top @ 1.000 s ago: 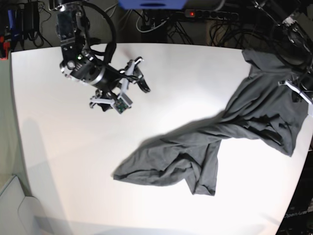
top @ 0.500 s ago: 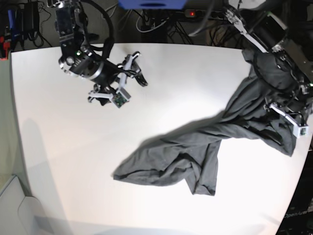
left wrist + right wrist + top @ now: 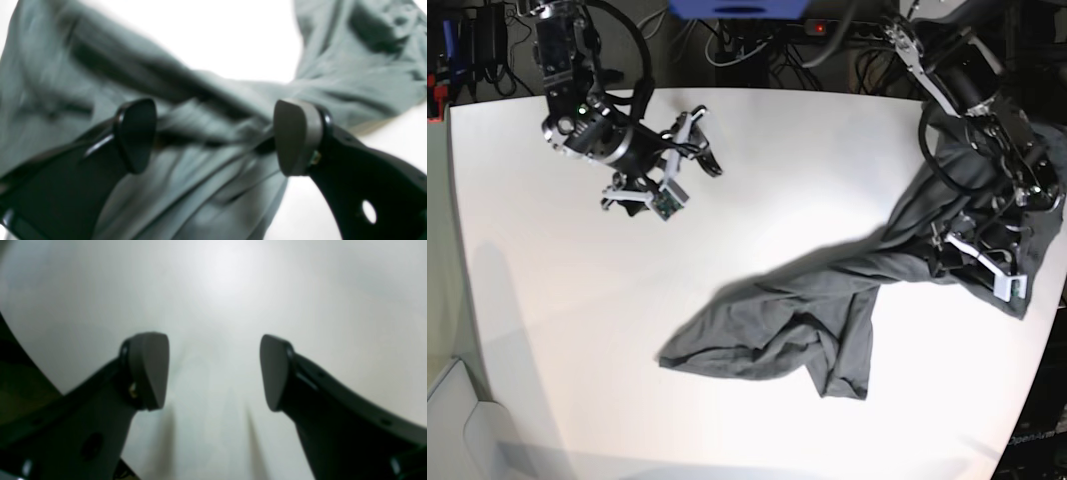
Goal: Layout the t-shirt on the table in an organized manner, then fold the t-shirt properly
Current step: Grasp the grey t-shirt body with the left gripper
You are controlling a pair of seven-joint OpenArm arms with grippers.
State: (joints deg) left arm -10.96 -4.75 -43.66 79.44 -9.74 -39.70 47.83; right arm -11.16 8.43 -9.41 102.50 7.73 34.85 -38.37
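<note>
A soft, wrinkled dark charcoal-grey cloth t-shirt [image 3: 827, 310] lies bunched and twisted across the right half of the smooth white bench [image 3: 757, 180] with rounded corners, one end trailing to the far right edge, the other crumpled near the middle. The left hand [image 3: 213, 136], fingers spread, hangs over the shirt's folds at the right side, pinching nothing. The right hand [image 3: 213, 371], also spread and empty, hovers over bare bench at the far left.
</note>
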